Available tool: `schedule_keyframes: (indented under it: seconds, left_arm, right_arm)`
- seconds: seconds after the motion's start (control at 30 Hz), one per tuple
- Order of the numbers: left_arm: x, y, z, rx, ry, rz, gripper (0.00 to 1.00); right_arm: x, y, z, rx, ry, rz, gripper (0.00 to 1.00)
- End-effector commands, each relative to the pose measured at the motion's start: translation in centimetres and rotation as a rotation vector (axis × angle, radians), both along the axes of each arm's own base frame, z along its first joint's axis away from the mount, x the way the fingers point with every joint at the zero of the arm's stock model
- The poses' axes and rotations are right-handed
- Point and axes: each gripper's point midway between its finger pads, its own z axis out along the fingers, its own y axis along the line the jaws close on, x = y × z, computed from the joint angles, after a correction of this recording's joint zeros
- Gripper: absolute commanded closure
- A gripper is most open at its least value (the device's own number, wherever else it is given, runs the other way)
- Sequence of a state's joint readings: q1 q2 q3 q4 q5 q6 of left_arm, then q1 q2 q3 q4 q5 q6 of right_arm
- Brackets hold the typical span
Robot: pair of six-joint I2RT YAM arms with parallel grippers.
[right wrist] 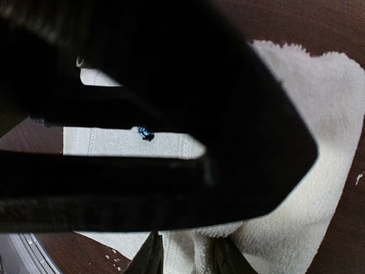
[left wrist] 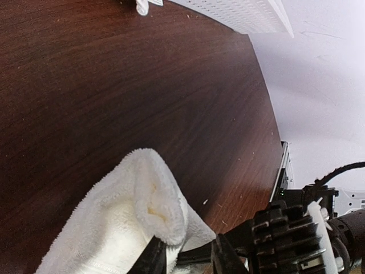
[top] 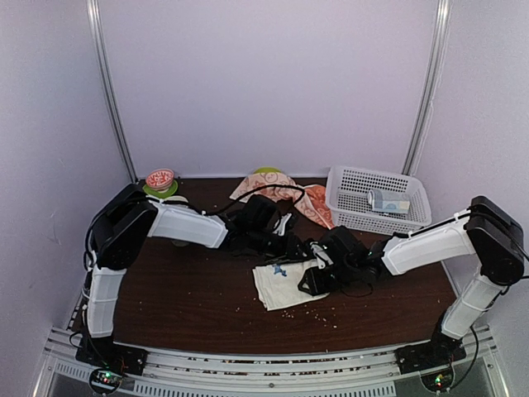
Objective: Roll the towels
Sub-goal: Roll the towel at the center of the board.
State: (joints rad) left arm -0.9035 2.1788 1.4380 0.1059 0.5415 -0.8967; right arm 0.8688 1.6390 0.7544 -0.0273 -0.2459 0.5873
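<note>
The cream-white towel (top: 281, 285) lies at the middle of the table with a small blue mark on it, and its far right part is bunched up. My left gripper (top: 291, 246) is at that bunched edge. In the left wrist view a raised fold of the towel (left wrist: 142, 200) rests against one finger of the left gripper (left wrist: 189, 260), whose jaws stand apart. My right gripper (top: 316, 277) sits over the towel's right side. The towel (right wrist: 319, 114) fills the gap between the spread fingers of the right gripper (right wrist: 188, 260). The peach-orange towel (top: 312, 204) lies crumpled at the back.
A white mesh basket (top: 347, 186) at the back right holds a pale packet (top: 388, 201). A green bowl (top: 160, 182) stands at the back left, and another green rim (top: 266, 171) shows behind the peach towel. Crumbs (top: 314, 313) dot the table front. The left arm (right wrist: 171, 85) blocks much of the right wrist view.
</note>
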Motion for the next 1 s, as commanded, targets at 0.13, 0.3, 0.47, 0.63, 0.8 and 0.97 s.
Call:
schedule_keyframes:
  seconds: [0.13, 0.3, 0.47, 0.63, 0.8, 0.97]
  left_arm:
    - [0.8, -1.1, -2.1, 0.052, 0.049, 0.013, 0.72]
    - [1.2, 0.1, -4.3, 0.143, 0.074, 0.062, 0.82]
    - [1.8, 2.1, -6.2, 0.229, 0.096, 0.114, 0.95]
    - [1.9, 2.5, -6.8, 0.249, 0.099, 0.118, 0.98]
    - [2.0, 2.4, -6.9, 0.250, 0.094, 0.112, 0.98]
    - [2.0, 2.2, -6.7, 0.246, 0.088, 0.108, 0.95]
  right_arm:
    - [-1.5, -2.1, -2.8, -0.099, 0.076, -0.006, 0.68]
    - [-1.4, -2.0, -2.6, -0.104, 0.076, -0.004, 0.68]
    - [-1.4, -1.9, -1.3, -0.096, 0.066, 0.005, 0.61]
    - [-0.9, -2.0, 1.8, -0.071, 0.029, 0.006, 0.50]
    - [0.9, -4.2, 4.3, -0.016, -0.013, -0.111, 0.51]
    - [0.3, -3.5, 3.1, 0.003, 0.034, -0.096, 0.65]
